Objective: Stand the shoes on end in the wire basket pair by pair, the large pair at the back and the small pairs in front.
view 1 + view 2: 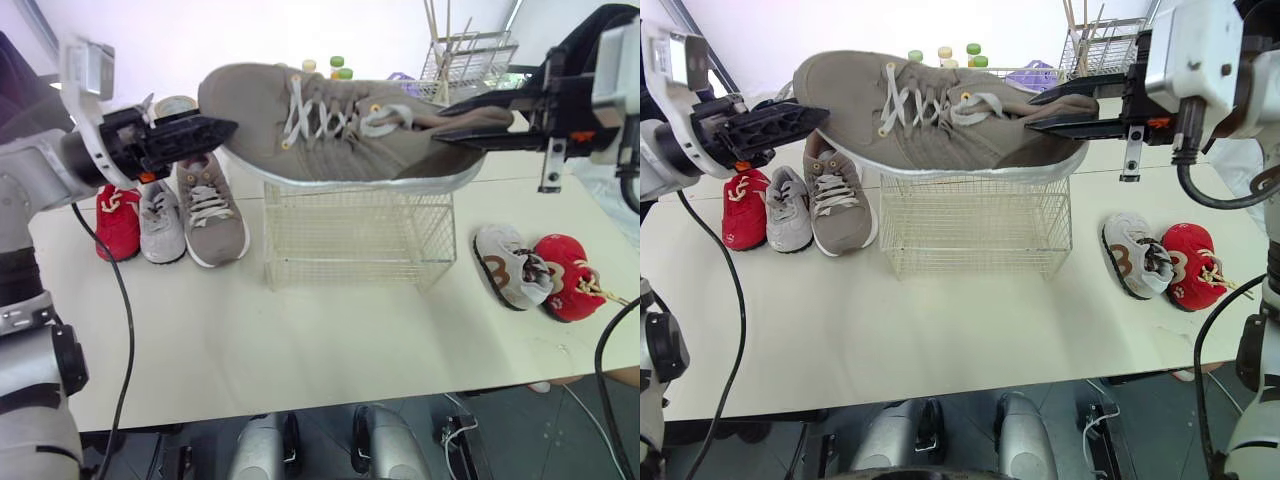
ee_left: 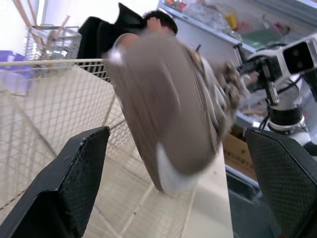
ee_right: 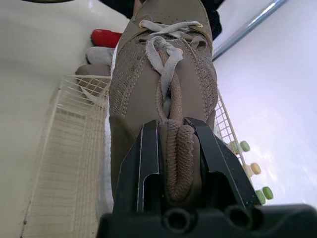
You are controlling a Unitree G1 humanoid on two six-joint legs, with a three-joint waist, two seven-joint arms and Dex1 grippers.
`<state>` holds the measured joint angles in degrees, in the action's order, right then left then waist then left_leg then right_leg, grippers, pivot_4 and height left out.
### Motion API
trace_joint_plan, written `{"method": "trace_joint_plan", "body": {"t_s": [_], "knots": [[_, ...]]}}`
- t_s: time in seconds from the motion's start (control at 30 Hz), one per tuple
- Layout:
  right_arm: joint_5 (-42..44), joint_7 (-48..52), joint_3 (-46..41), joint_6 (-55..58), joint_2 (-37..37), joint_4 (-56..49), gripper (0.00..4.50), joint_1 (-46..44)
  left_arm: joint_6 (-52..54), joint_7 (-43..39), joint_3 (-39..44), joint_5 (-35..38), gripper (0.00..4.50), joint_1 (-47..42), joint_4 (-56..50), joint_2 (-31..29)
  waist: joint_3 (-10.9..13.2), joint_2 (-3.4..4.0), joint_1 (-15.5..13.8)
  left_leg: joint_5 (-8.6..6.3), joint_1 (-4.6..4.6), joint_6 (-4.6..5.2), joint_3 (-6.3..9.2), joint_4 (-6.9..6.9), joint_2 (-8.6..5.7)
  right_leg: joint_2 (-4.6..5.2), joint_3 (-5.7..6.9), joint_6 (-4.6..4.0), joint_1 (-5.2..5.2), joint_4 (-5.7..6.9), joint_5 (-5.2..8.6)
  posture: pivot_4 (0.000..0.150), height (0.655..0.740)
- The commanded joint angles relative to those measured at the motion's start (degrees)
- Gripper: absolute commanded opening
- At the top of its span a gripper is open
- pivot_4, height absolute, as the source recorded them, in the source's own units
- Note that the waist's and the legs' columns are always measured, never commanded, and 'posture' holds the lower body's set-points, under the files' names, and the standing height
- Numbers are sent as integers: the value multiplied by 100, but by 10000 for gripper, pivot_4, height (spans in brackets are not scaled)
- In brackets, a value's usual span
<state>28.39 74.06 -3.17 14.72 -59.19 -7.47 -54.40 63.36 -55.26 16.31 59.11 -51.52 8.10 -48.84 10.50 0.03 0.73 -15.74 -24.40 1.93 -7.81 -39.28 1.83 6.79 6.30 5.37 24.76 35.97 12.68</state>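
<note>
A large taupe shoe (image 1: 340,130) hangs level above the white wire basket (image 1: 355,235), toe toward the left. My right gripper (image 1: 452,122) is shut on its heel collar; the right wrist view shows both fingers (image 3: 143,163) clamped on the padded rim. My left gripper (image 1: 218,128) is open at the toe, its fingers (image 2: 74,173) spread wide with the toe just ahead of them. The second large taupe shoe (image 1: 210,210) lies on the table left of the basket.
A small red shoe (image 1: 118,220) and a small grey shoe (image 1: 160,222) lie beside the taupe one. At the right lie a grey-white shoe (image 1: 510,265) and a red shoe (image 1: 570,275). A wire rack (image 1: 470,60) and green-capped bottles (image 1: 338,67) stand behind.
</note>
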Motion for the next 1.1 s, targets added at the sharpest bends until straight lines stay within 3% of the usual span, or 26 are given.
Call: {"method": "trace_joint_plan", "body": {"t_s": [0.03,0.3,0.4,0.5,0.6,0.67,0.8,0.83,0.87,1.03,1.1], "knots": [[136,-9,-219,-64,53,-220,2023,-270,-125,-137,68,-120,45000,-226,106,-97,0,-1,-8,0,0,0,0,0,0,0,0,0,0,0,0,1500,7400],[58,-5,-14,-37,268,-548,2023,-232,-107,-492,-338,-333,45000,-335,57,96,1,-2,-4,1,0,-1,0,-1,0,0,0,0,0,4,0,1500,7400],[42,-11,19,-20,283,-579,2023,-243,-106,-596,-462,-408,36214,-296,28,118,1,-2,-3,1,0,-1,-1,-2,-1,0,0,0,0,4,0,1500,7400],[-22,-35,20,-29,281,-539,2023,-263,-53,-666,-473,-411,21320,-257,-24,139,1,-2,-1,1,0,-1,-1,-2,0,0,0,0,1,4,0,1500,7400],[-87,-134,-7,19,269,-515,2023,-254,46,-612,-370,-369,11179,-233,-32,220,1,-2,-3,1,0,-1,-1,-2,0,0,0,0,1,4,0,1500,7400],[-111,-226,-37,124,246,-517,2023,-232,148,-457,-227,-267,8140,-206,-33,326,1,-2,-8,1,0,-1,-1,-2,0,0,0,0,1,4,0,1500,7400],[81,-523,-247,733,170,-539,2023,-127,304,138,277,31,7916,-29,-122,763,1,-2,-9,1,0,-1,0,-4,0,1,-1,0,1,6,0,1500,7400],[207,-604,-352,994,133,-563,12346,-51,322,352,454,138,7916,44,-152,921,1,-2,-11,1,0,-1,1,-4,0,1,-1,0,1,7,0,1500,7400],[362,-717,-490,1298,94,-584,15571,57,300,525,598,226,7916,169,-254,1067,1,-3,-15,1,0,-1,1,-5,0,2,-1,0,1,8,0,1500,7400],[1067,-1677,-1577,2504,209,-500,42867,696,46,1341,997,552,7916,825,-1124,1757,0,-11,-26,1,0,0,3,-9,0,4,0,-1,-4,5,-1,1500,7400],[1318,-2139,-2147,2867,354,-489,44611,1094,-75,1638,1092,692,7916,990,-1438,2000,0,-14,-43,1,1,0,8,-14,0,5,2,-1,-9,7,-2,1500,7400]]}}
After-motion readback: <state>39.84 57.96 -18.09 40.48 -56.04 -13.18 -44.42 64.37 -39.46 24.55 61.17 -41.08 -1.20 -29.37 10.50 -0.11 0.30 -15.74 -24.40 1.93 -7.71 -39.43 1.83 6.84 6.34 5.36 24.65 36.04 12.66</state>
